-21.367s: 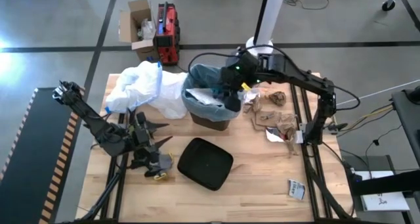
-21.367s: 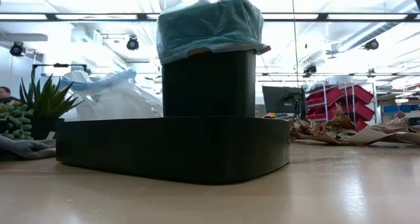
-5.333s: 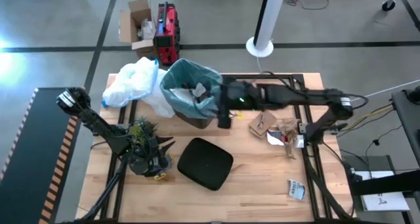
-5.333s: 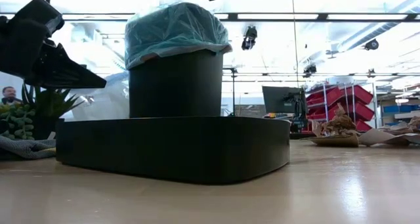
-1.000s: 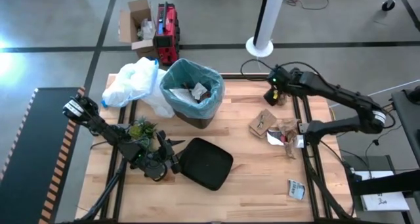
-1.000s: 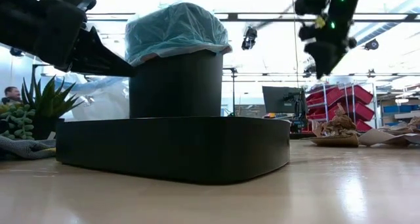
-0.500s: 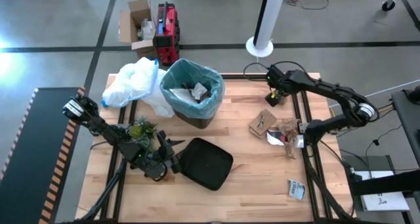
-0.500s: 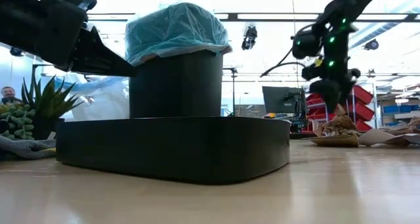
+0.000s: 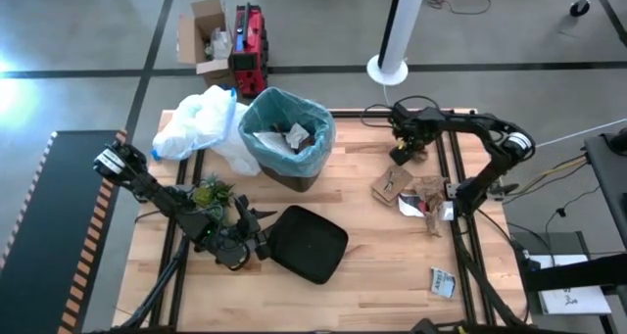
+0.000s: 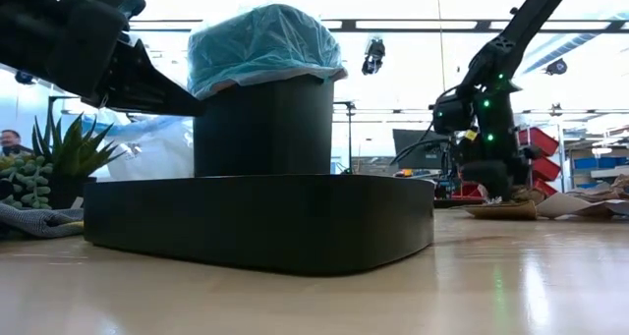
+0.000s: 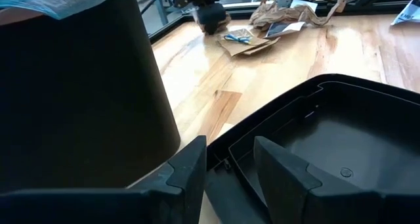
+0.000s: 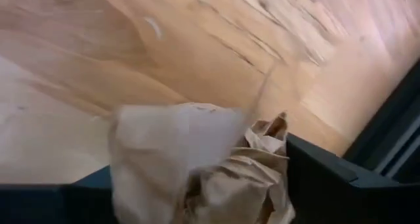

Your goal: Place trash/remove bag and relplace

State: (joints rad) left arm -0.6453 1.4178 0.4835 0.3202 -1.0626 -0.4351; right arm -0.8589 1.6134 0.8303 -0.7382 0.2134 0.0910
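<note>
A crumpled brown paper piece [image 12: 216,165] is lying between the right gripper's [image 9: 407,150] two dark fingers [image 12: 341,178] in the right wrist view — the fingers are standing apart on either side of it, and whether they are already pressing it cannot be told. In the high view that gripper is sitting right of centre in the upper half of the frame, at the upper edge of the loose trash [image 9: 416,189] scattered on the wooden table [image 9: 382,265]; the paper is lying directly under and ahead of it, so the coming move looks like a short closing pinch rather than a reach.

The bin [image 9: 287,138], lined with the light-blue bag [image 9: 318,143] and already holding some paper, is standing to the left of the right gripper, well apart, near the top centre of the frame. The right arm is plainly the nearer one to this paper.

The left gripper [image 9: 257,244] is waiting at the lower left, just beside the black lid [image 9: 309,241], its fingers [image 11: 282,178] parted a little with the lid's edge showing between them — nothing is held.
</note>
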